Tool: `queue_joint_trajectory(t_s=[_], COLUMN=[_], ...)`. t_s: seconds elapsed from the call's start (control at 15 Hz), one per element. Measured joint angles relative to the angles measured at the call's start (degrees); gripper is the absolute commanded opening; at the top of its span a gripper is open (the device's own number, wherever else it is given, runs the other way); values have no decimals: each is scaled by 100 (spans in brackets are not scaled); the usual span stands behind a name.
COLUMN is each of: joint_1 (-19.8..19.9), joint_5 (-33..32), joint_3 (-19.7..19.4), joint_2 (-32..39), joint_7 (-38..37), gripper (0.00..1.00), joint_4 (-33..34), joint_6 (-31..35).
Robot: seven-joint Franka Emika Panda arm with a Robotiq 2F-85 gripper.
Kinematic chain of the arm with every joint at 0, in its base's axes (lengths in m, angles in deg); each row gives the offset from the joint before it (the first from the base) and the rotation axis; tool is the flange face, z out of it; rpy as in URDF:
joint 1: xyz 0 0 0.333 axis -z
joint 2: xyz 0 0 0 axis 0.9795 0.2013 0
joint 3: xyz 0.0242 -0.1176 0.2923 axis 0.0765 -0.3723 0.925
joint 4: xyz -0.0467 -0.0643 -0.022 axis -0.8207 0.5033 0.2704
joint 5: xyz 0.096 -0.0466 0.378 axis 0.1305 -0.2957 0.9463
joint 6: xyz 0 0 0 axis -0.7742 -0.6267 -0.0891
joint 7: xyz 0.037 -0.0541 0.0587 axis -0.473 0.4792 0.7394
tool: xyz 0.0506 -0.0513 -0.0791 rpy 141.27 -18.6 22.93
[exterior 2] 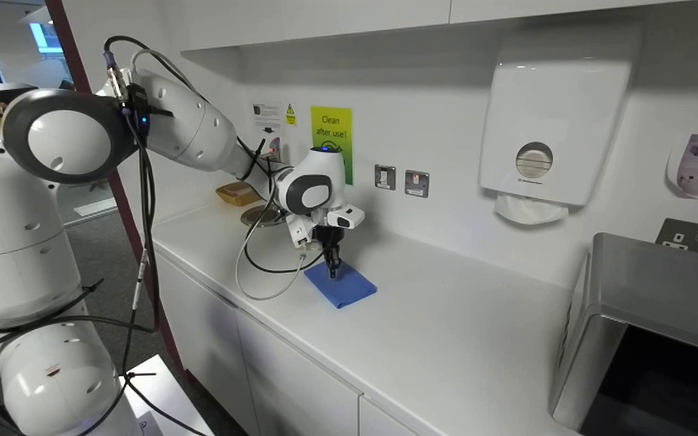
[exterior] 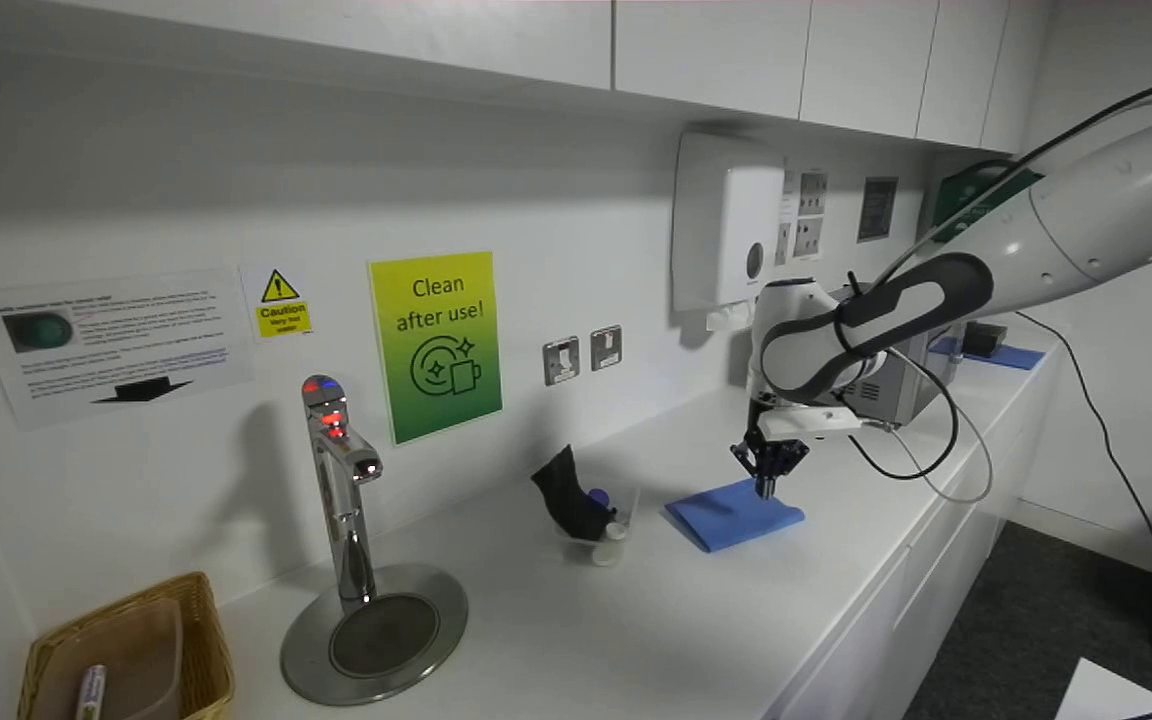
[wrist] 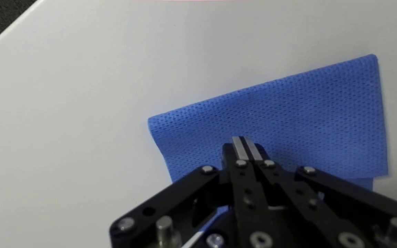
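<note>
White worktop (exterior: 556, 640) spreads below the pincer (exterior: 765, 488), which points down at a folded blue cloth (exterior: 726, 522) in an exterior view, a black item (exterior: 573, 500) to one side. In an exterior view, a dark socket panel (exterior 2: 697, 239) sits well apart from the pincer. The wrist view shows its fingertips (wrist: 239, 148) closed together over the cloth, gripping nothing; contact is unclear. Light and limp-looking, the cloth seems best pinched by the folded edge (wrist: 260, 91) just ahead.

The arm (exterior: 1026, 255) slopes down toward the blue cloth (wrist: 288, 119). Its wrist (exterior 2: 317, 184) hangs above the cloth, and the jaws point down at it, fingertips (wrist: 240, 149) pressed together.
</note>
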Motion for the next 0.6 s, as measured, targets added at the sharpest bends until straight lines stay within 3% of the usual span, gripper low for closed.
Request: queue_joint_trajectory(t_s=[0.6], joint_1=[45], joint_5=[-54], joint_3=[-54], joint_2=[707], joint_7=[-12], gripper=[0], joint_4=[357], joint_6=[370])
